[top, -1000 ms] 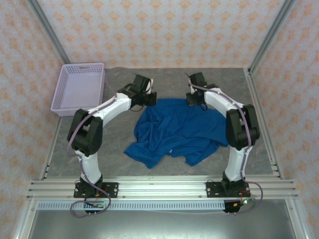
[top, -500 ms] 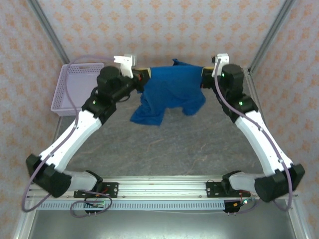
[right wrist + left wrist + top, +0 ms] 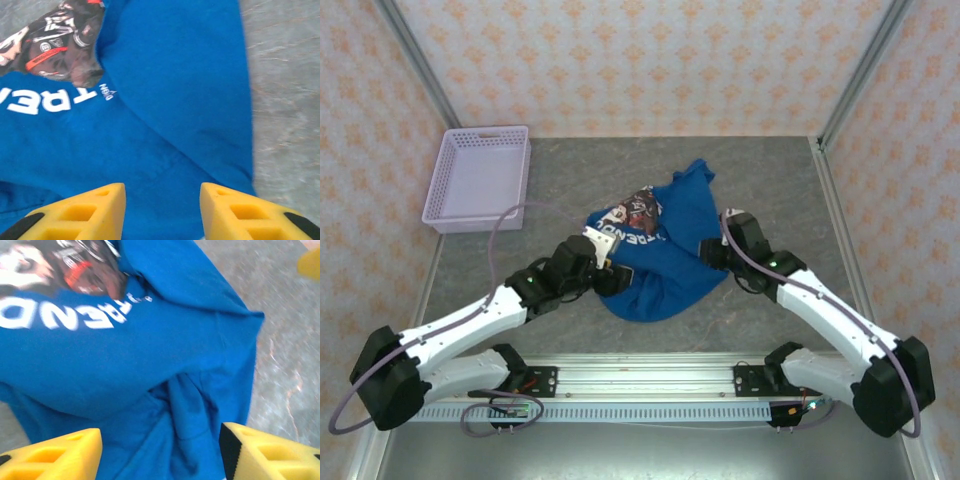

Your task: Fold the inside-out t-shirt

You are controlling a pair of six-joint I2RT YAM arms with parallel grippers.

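Spread wide, empty: left claw (image 3: 160,452), right claw (image 3: 162,207). t-shirt (image 3: 660,265) heaped between them, bare counter (image 3: 770,190) beyond; earlier it hung stretched aloft.

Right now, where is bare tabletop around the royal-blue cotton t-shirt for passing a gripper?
Free: the far strip of grey tabletop between the lavender mesh basket and the right rail, and the right side beside the t-shirt. Crowded: the centre, where the left gripper and right gripper sit at the t-shirt's near edge.

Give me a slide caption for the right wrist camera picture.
Right gripper, jaws open, above the crumpled blue t-shirt, its white lettering and printed graphic facing up on the grey table.
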